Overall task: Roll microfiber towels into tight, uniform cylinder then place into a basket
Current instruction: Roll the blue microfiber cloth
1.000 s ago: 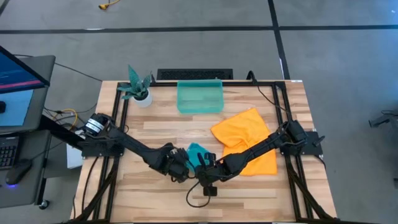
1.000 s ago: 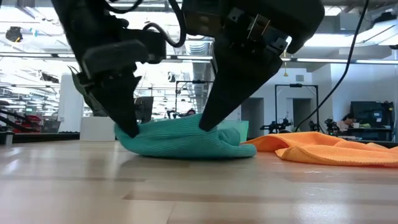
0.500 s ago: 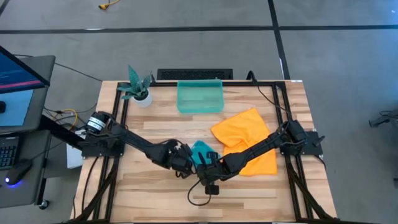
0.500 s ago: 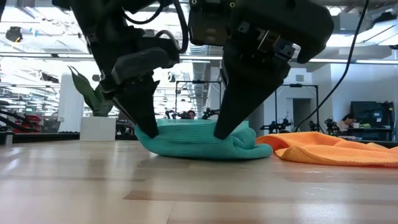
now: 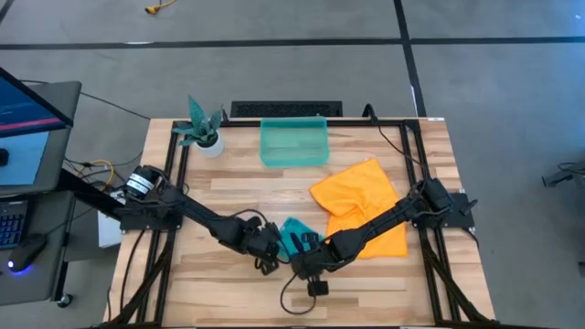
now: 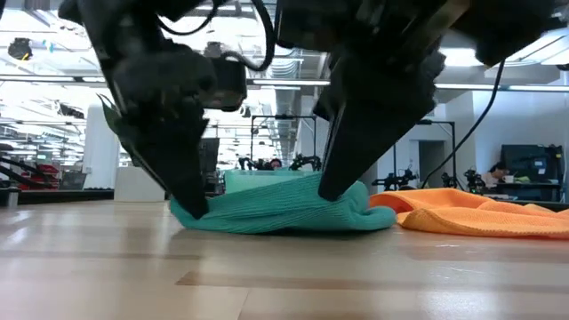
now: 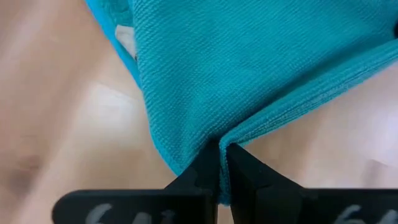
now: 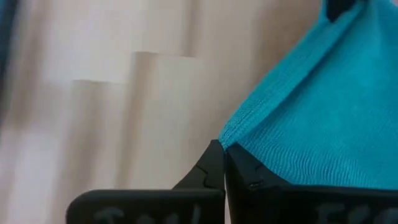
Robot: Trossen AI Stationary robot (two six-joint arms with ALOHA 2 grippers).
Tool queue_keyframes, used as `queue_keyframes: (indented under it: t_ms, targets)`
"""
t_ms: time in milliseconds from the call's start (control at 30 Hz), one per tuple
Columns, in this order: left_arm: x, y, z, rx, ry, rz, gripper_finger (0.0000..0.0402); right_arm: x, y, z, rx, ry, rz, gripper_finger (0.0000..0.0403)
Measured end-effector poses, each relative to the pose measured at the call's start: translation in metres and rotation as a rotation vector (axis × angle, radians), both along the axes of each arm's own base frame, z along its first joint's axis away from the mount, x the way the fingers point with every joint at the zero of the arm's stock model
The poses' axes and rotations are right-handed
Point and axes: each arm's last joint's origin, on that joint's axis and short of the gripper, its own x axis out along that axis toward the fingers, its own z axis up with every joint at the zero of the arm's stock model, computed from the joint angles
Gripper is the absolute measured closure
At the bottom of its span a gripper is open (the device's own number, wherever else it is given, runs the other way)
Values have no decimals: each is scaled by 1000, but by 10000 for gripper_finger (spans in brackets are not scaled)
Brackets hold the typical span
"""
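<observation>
Both wrist views settle the grips. The left gripper (image 7: 221, 149) has its 2 fingers pressed together on a folded edge of the teal towel (image 7: 249, 68), which spreads away beyond the tips. The right gripper (image 8: 219, 149) is likewise clamped tight, pinching a corner of the same towel (image 8: 311, 124).

The low view adds what those close-ups cannot: the teal towel (image 6: 284, 204) lies bunched on the table (image 6: 267, 276), each gripper pinching it by the edge, so the cloth sits between the 2 pairs of jaws.

The high view places the rest. Just past the right gripper (image 5: 306, 259) lies the orange towel (image 5: 352, 196), spread flat under that arm. Farther from both jaws, at the table's far edge, stands the basket (image 5: 293, 143), with a potted plant (image 5: 203, 128) beside it.
</observation>
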Motion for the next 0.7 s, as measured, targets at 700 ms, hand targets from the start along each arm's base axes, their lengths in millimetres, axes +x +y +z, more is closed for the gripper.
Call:
queue_keyframes:
  t_ms: [700]
  targets:
    - [11, 26, 5, 78, -26, 171, 395, -5, -25, -17, -45, 95, -156, 383]
